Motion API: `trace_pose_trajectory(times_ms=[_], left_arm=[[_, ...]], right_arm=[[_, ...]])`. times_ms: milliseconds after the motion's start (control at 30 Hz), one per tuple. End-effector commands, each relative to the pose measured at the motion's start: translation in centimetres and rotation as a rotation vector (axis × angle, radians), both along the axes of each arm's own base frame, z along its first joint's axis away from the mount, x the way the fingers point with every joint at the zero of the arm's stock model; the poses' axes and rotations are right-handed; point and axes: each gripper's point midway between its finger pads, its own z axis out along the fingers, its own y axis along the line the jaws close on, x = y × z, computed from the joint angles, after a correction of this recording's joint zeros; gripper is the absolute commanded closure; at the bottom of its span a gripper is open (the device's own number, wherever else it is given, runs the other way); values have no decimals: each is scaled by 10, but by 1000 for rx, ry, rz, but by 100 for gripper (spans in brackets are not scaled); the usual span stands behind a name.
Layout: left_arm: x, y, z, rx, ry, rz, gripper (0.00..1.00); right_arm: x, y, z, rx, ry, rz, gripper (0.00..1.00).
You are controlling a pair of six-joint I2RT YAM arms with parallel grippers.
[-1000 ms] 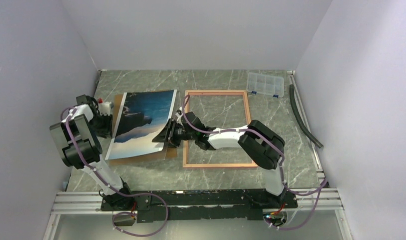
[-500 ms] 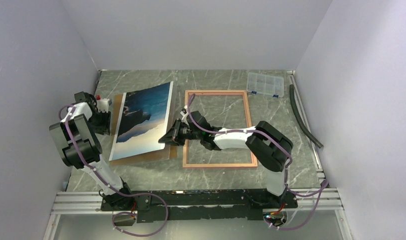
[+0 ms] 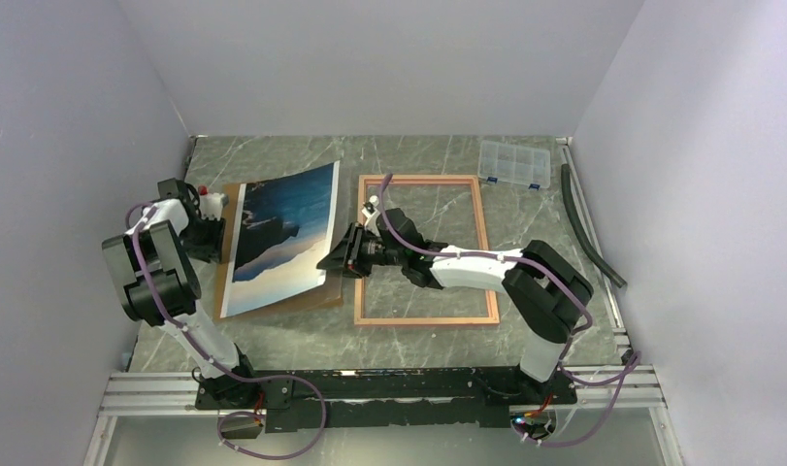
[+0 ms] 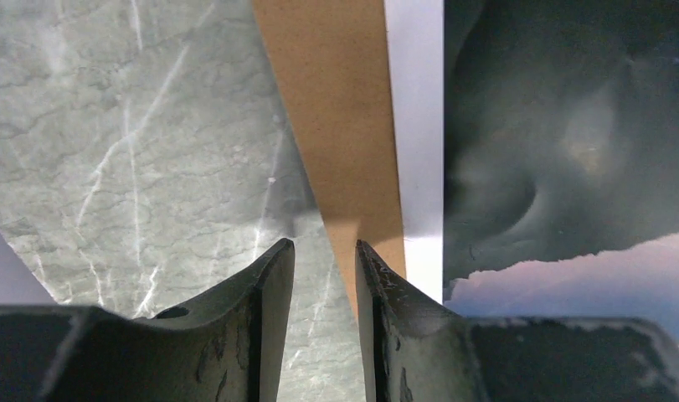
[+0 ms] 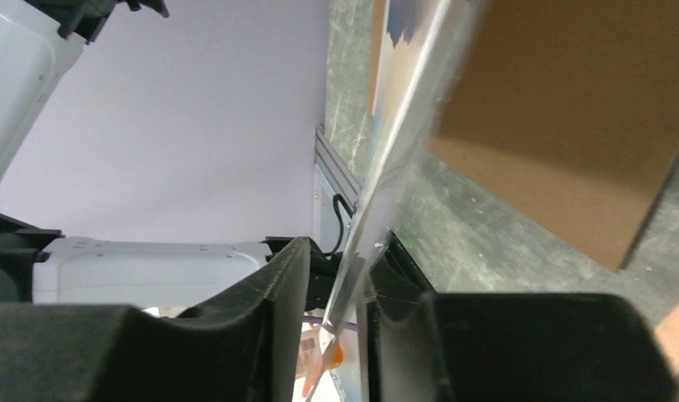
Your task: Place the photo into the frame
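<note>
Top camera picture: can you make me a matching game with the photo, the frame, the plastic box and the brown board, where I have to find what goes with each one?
Things:
1. photo
2. frame
3. plastic box
4. brown board

Places:
A. at the far edge of the table, to the right of the frame
B. flat on the table, with the marble showing through its middle
C. under the photo, flat on the table
D. pinched by its edge in the right gripper, tilted up

Pairs: 1-D, 2-B, 3-A, 4-C
</note>
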Motion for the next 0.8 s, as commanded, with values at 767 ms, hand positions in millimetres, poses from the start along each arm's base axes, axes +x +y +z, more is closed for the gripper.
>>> trace_pose_trajectory(times_ms=[767], left_arm=[[8, -9, 9, 36, -18, -36, 62]], right_arm=[[-7, -87, 62, -260, -254, -45, 100]])
